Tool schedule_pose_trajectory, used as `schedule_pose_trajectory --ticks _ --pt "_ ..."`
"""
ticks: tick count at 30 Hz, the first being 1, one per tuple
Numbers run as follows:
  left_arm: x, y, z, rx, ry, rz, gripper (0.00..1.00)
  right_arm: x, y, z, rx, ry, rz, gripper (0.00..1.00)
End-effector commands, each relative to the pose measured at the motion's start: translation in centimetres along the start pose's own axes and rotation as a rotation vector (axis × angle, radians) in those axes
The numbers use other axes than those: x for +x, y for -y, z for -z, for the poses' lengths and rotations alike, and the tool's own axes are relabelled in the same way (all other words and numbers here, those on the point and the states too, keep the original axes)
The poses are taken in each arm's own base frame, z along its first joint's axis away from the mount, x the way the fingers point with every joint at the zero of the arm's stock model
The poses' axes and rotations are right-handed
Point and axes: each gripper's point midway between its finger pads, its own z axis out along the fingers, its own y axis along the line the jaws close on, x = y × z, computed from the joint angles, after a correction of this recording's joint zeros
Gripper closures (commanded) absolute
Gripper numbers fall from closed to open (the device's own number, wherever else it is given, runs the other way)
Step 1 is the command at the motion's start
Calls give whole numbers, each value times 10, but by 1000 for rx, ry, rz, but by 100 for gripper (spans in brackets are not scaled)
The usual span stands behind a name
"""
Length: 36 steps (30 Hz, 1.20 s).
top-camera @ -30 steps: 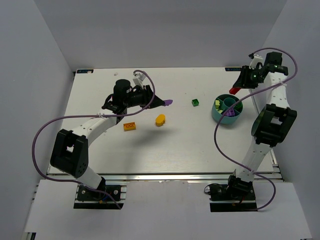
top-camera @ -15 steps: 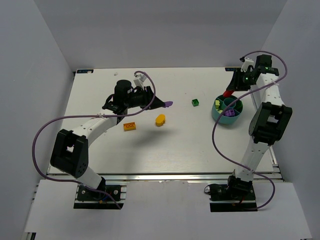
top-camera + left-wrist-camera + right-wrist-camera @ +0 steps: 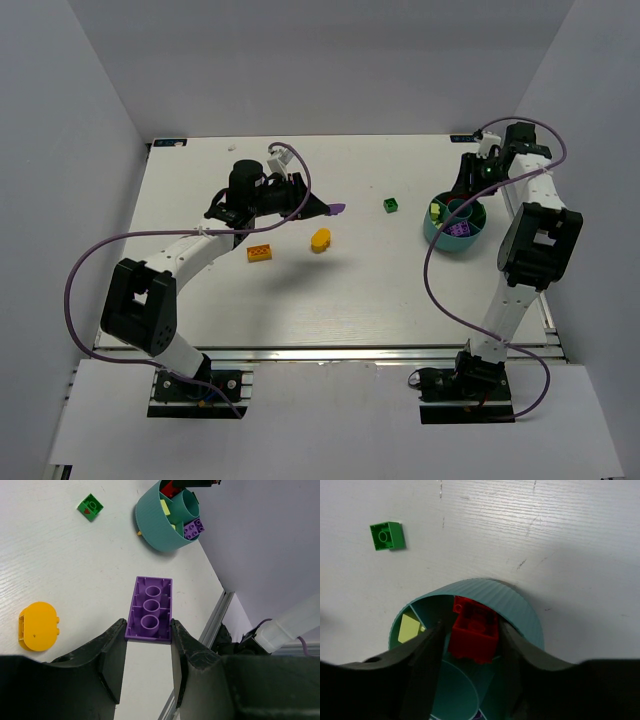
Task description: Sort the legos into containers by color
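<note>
My left gripper (image 3: 148,627) (image 3: 326,205) is shut on a purple brick (image 3: 150,607) (image 3: 338,206) and holds it well above the table. My right gripper (image 3: 471,625) (image 3: 466,188) hangs over the far rim of the teal bowl (image 3: 520,605) (image 3: 438,236). A red brick (image 3: 477,635) sits tilted between its fingers, with a thin gap at the left finger, so the jaws stand open. The bowl holds a lime brick (image 3: 410,628) and purple bricks (image 3: 193,528) (image 3: 460,228).
A green brick (image 3: 390,205) (image 3: 387,535) lies left of the bowl. An orange oval piece (image 3: 320,240) (image 3: 37,626) and an orange brick (image 3: 260,253) lie near the left gripper. The table's right edge and side wall are close to the right of the bowl.
The right gripper has moved left and down from beyond the bowl to over its far rim, carrying the red brick. Its jaws have widened slightly. The left arm has not moved.
</note>
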Motion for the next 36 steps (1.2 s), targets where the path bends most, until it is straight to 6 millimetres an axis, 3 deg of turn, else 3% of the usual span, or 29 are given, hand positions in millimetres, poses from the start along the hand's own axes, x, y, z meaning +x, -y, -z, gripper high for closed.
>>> schedule_pose_trajectory --ticks 1,3,7,12,15,17,18,19,21,22,25,30,36 --pt "-19 20 5 35 42 -56 100 -17 -10 22 8 57 56 43" --pt "-20 23 4 42 41 -59 100 -26 -12 28 8 80 72 33" --pt "-20 33 -2 68 35 -73 100 -46 -18 48 19 136 112 25" --pt "-18 51 -23 122 4 -106 100 -79 -31 88 52 240 237 11" --pt "-15 54 -37 140 -19 -110 100 -96 -40 116 76 314 366 11" --pt "-19 67 -45 176 -19 -130 100 -91 -52 118 11 343 421 11" --pt "-17 67 -51 185 -28 -127 100 -94 -64 131 -12 392 494 11" --pt "-20 76 -55 210 -21 -143 100 -82 -90 134 -182 420 543 11" --pt "-18 81 -60 239 -28 -139 100 -63 -124 143 -368 413 551 22" --pt "-15 83 -63 251 -36 -134 100 -58 -152 154 -536 453 555 36" --pt "-17 95 -68 315 -15 -138 100 -36 -188 153 -727 401 449 49" --pt "-7 115 -63 444 11 -136 100 2 -218 144 -844 347 466 23" --pt "-3 135 -57 543 50 -239 100 7 -226 143 -841 378 572 18"
